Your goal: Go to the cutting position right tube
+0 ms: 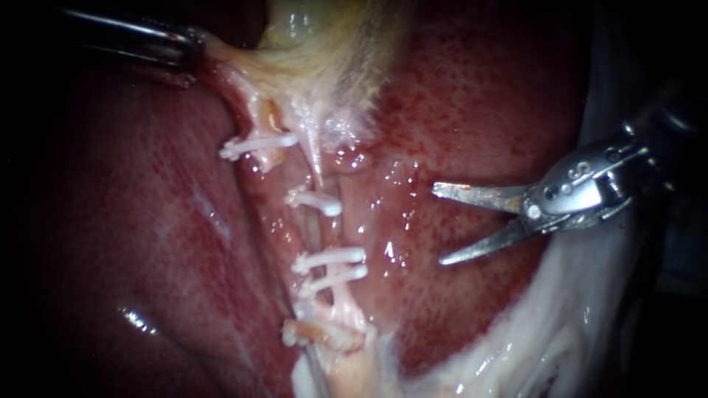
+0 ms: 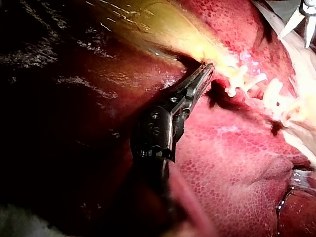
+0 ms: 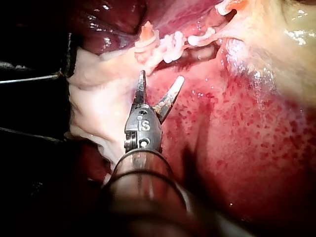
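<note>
The right tube [image 1: 325, 230] runs down the middle of the endoscope view over the liver [image 1: 479, 96], crossed by white clips [image 1: 318, 200] and a lower pair [image 1: 330, 267]. A shorter left tube [image 1: 264, 118] carries its own clip [image 1: 258, 144]. My right instrument [image 1: 439, 225] has two blades standing open over the liver, well to the right of the tube and touching nothing. In the right wrist view these blades [image 3: 161, 78] gape just short of the clips [image 3: 168, 47]. My left instrument [image 1: 193, 46] is shut on the edge of the pale yellow gallbladder [image 1: 324, 44]; the left wrist view shows its jaws [image 2: 208, 69] closed there.
Whitish fatty tissue [image 1: 560, 324] lies along the lower right, under my right instrument's shaft. Another clip [image 1: 321, 333] sits at the tube's lower end. Wet liver surface [image 1: 147, 243] fills the left. The right blades [image 2: 301, 19] show far beyond the clips in the left wrist view.
</note>
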Controlling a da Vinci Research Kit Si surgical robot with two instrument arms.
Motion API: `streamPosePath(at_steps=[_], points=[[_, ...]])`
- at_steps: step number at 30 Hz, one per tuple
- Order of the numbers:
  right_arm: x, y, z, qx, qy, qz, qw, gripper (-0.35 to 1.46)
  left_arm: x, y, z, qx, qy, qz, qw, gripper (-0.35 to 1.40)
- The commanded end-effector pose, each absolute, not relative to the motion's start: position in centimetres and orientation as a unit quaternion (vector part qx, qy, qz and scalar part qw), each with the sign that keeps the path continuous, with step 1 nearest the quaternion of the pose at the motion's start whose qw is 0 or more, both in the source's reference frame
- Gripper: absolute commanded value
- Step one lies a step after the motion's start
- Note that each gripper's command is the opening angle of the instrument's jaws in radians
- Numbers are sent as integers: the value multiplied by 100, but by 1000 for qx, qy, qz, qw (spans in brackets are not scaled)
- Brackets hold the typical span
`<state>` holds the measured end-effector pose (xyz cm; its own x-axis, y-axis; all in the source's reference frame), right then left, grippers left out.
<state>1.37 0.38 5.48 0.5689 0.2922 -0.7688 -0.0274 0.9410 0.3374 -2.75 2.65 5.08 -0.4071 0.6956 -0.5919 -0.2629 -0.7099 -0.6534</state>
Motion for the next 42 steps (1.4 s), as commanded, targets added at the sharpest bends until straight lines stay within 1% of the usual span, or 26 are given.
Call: streamPosePath(at_steps=[1,5,11,14,18,24,28,32,36,40,42], points=[[142,37,550,154,457,91,871,141,-275,265,508,-457,-238,804,297,-35],[158,32,559,198,454,122,860,141,-277,264,508,-456,-237,804,298,-35],[178,23,581,264,438,164,843,141,-279,261,503,-456,-237,802,302,-35],[188,20,595,288,432,176,836,141,-281,260,500,-456,-237,802,303,-35],[203,15,613,311,425,184,830,141,-282,258,498,-457,-235,803,301,-35],[223,10,637,340,415,182,824,141,-282,259,498,-457,-235,803,301,-35],[233,9,645,356,419,182,815,140,-281,260,499,-457,-235,803,301,-35],[238,9,647,375,437,177,798,140,-280,261,498,-457,-236,803,301,-35],[238,8,646,405,467,149,772,133,-280,261,498,-457,-236,803,301,-35],[241,10,647,430,492,130,746,126,-280,261,498,-457,-236,803,301,-35],[245,10,647,435,501,126,738,126,-280,261,498,-457,-236,803,301,-35]])
